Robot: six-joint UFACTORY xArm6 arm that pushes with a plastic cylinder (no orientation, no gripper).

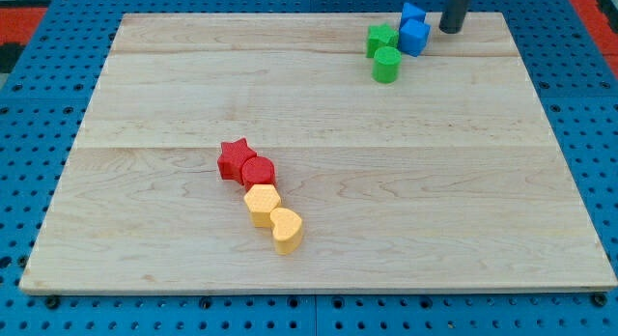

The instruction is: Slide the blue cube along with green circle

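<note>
While nothing is gripped, since the rod has no jaws to open or close, my tip (450, 30) is seen planted near the view's top right corner of the wooden board (319, 230), just to the view's right of the blue blocks, with a small gap left between them as far as can be made out.

Two blue pieces are parked there: the blue cube (413, 37) closest to my tip, and another blue block (413, 13) tucked right behind it toward the view's top, shape not really readable. Just to the view's left of the cube a green block (381, 39) is pressed up close, looks kinda star-ish but that can't be called for sure. The green circle (386, 64) is found just below that one, toward the view's bottom, near the cube but apparently not touching it.

Well apart from all that, a chain of four is laid out left of the board's middle: red star (233, 158), red circle (258, 171), yellow hexagon (262, 204), yellow heart (287, 229), each touching the next, running diagonally down toward the view's bottom right.

Blue pegboard (39, 95) is visible all around the board.
</note>
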